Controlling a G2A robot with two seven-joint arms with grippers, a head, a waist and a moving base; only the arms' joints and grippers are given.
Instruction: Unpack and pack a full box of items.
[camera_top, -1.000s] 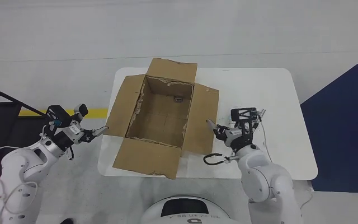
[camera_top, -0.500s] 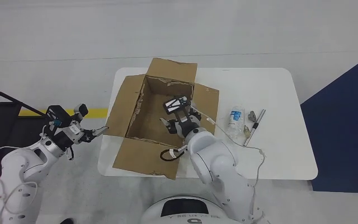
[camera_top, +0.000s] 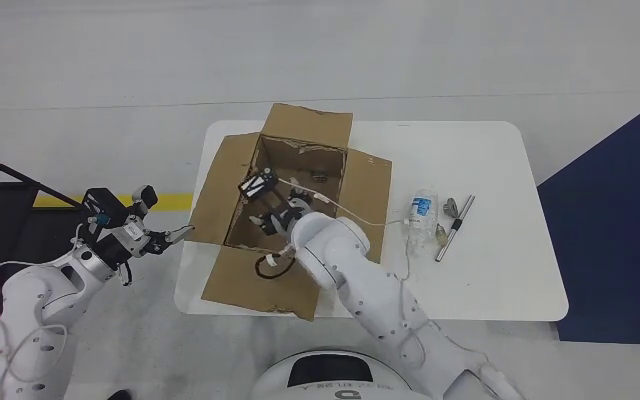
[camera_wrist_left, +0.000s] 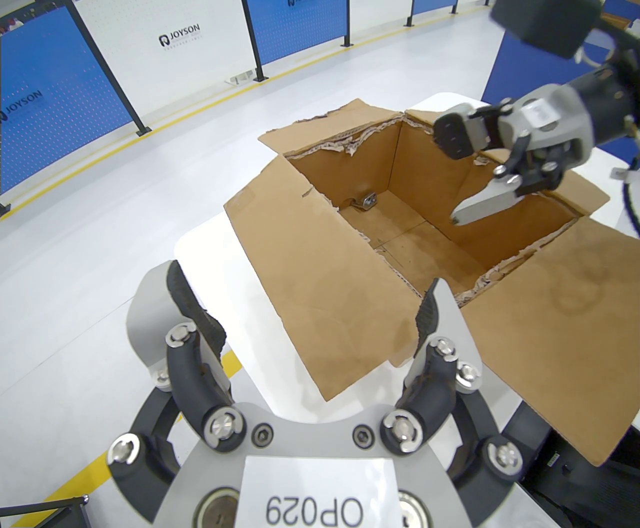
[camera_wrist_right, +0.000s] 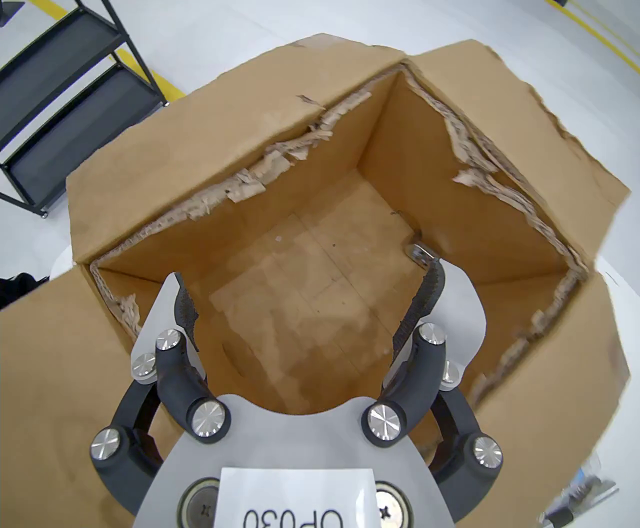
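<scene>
Brown cardboard box (camera_top: 290, 215) on the 9 o'clock side of the white table (camera_top: 480, 160), mouth up, all four flaps folded out flat. Long side from 12 to 6 o'clock in the top view, tipped a bit toward 1 and 7. Torn, fuzzy paper along the rim; smooth flat floor inside. Small shiny metal clip (camera_top: 318, 179) on that floor, close to the 12 o'clock wall.

Right gripper (camera_wrist_right: 307, 280) over the box mouth, toward its 9 o'clock wall, fingers spread wide, nothing between them. Left gripper (camera_wrist_left: 305, 285) off the table, at 9 o'clock from the box, spread wide too, nothing held.

At 3 o'clock from the box, a clear plastic bottle (camera_top: 420, 212) lying down, near a thin dark pen (camera_top: 450, 232) and a small metal piece (camera_top: 453, 206).
</scene>
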